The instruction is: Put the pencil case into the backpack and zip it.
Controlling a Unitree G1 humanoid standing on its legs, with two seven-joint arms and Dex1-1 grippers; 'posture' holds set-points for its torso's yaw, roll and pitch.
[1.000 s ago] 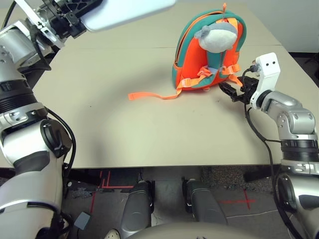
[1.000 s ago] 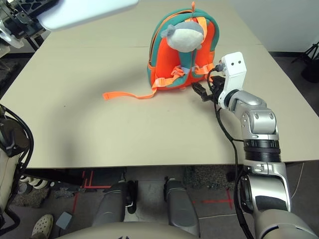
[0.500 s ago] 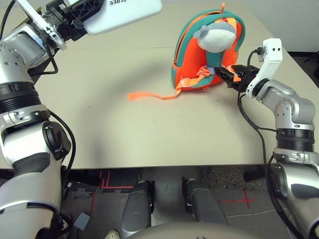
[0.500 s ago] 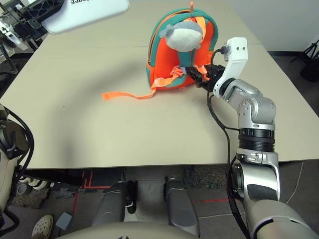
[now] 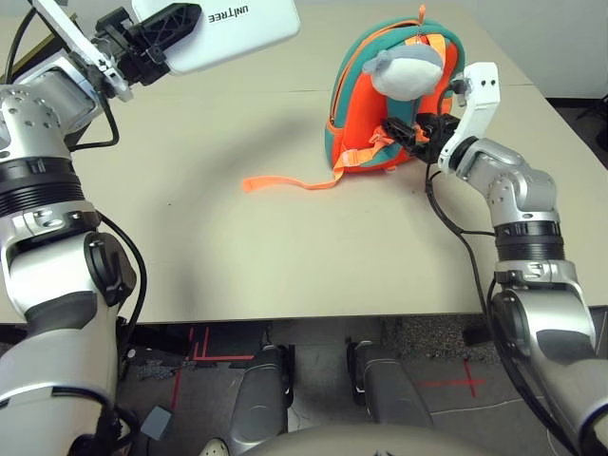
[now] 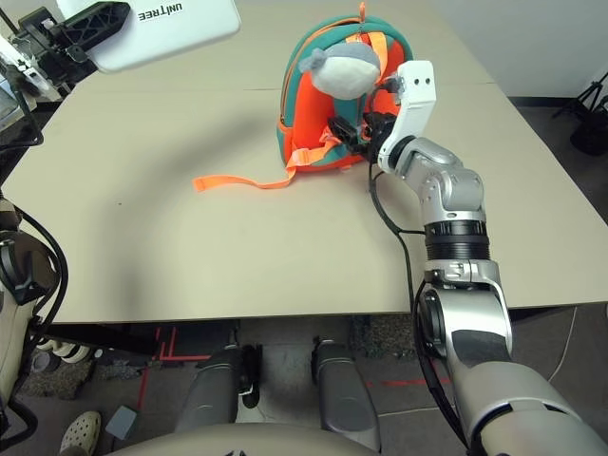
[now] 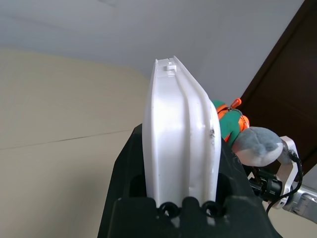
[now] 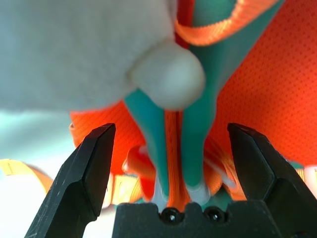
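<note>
Orange webbing sits between the spread fingers of the right gripper (image 8: pixel 168 173), pressed up to the backpack (image 5: pixel 366 104); closing here could snag a strap and topple it. The left gripper (image 5: pixel 161 33) pinches the case (image 5: pixel 233 28) aloft, well apart. Bag contents hidden.

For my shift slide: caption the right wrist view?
Open right gripper straddling the backpack's teal strap, under its plush piece.
</note>
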